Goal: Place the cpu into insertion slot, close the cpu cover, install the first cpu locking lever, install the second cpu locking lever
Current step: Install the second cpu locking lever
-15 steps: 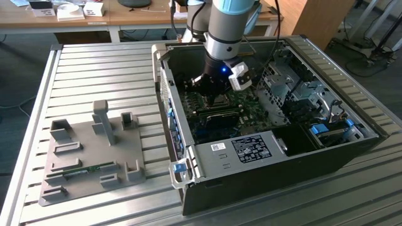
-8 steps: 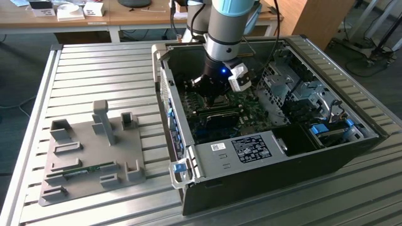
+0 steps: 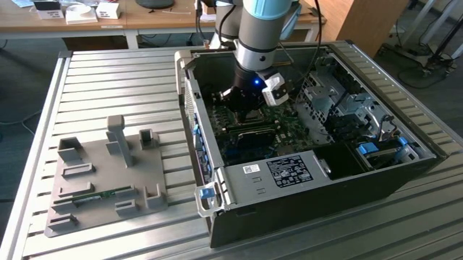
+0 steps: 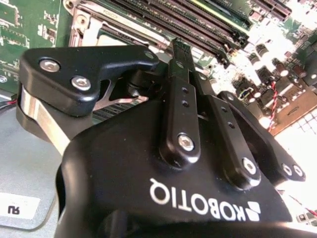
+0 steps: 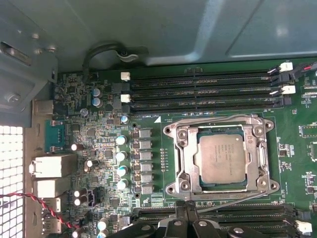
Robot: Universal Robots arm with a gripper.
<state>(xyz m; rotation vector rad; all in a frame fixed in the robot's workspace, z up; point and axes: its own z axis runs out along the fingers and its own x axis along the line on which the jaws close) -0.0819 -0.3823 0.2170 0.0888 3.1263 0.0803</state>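
The small flat square cpu with a silver-grey metal top (image 5: 219, 158) is seen seated in the square dark insertion slot edged with silver metal (image 5: 191, 159), on the green circuit board (image 5: 99, 148) inside the open black computer case (image 3: 318, 179). The thin silver metal cpu cover frame (image 5: 259, 148) is seen lying flat around the chip in the first wrist view. The black tool (image 4: 179, 49) is held low over the board, just beside the socket and the long black memory slots (image 5: 203, 91); its fingers (image 4: 181, 94) are drawn together and nothing is gripped. The case rests on a slatted metal table (image 3: 108, 81).
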